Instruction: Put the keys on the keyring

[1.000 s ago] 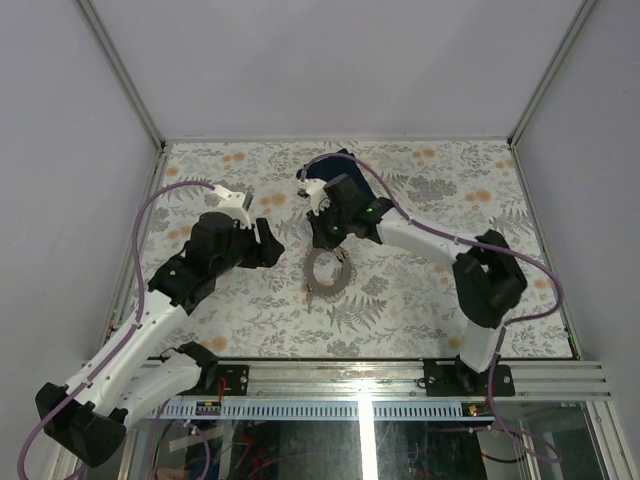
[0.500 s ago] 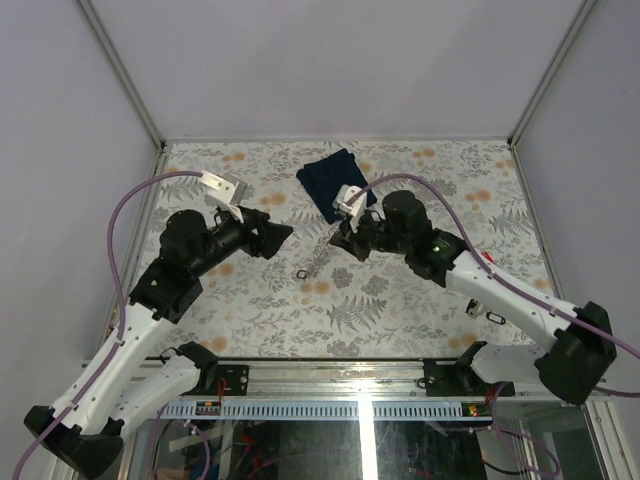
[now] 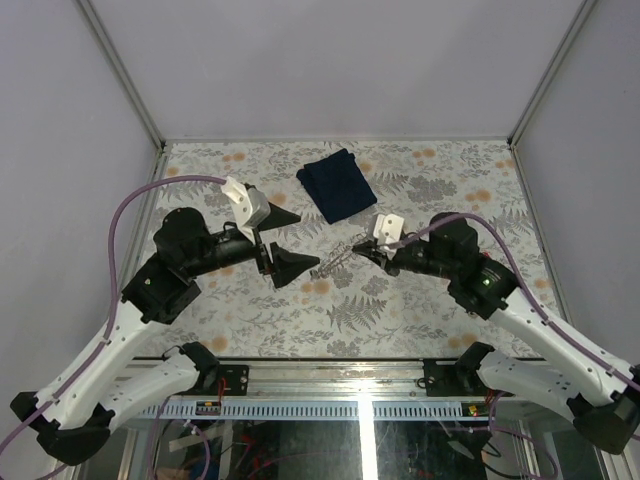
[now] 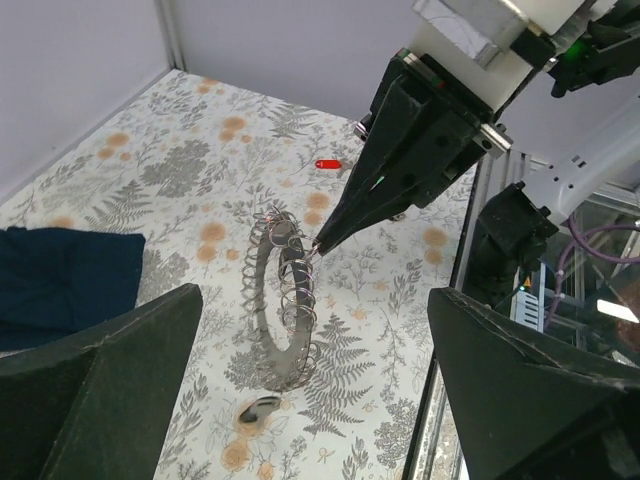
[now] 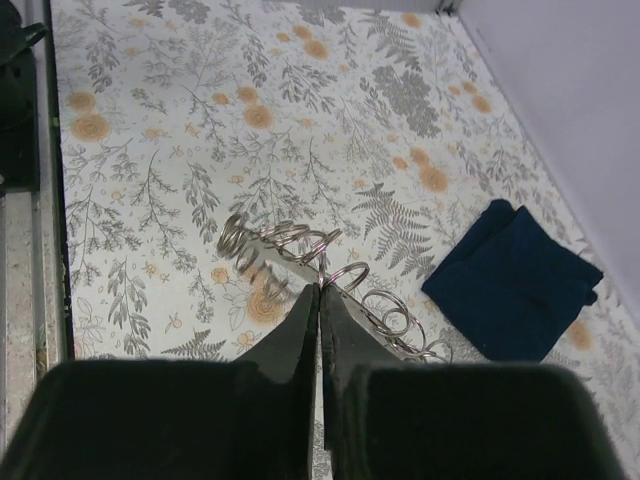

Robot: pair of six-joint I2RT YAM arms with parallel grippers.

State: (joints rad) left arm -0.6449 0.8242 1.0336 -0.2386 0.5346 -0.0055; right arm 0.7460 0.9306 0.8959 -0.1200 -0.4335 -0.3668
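The keyring (image 4: pixel 284 302) is seen near the middle of the floral table (image 3: pixel 420 300), between the 2 arms. It is pinched at its upper rim by the right gripper (image 3: pixel 366 250), whose 2 fingers are pressed together on the wire coils. In the left wrist view the loop is stood upright on edge; whether its lower rim touches the table cannot be told. The left gripper (image 3: pixel 287 242) is spread wide apart and is pointed at the ring from the other side, with nothing held between its fingers (image 4: pixel 110 385). 1 red key (image 4: pixel 328 163) is seen lying on the table beyond the ring, well apart from it. A small dark object (image 4: pixel 258 408), too blurred to be identified, is seen just below the ring. A dark blue folded cloth (image 3: pixel 337 185) is laid near the far edge.
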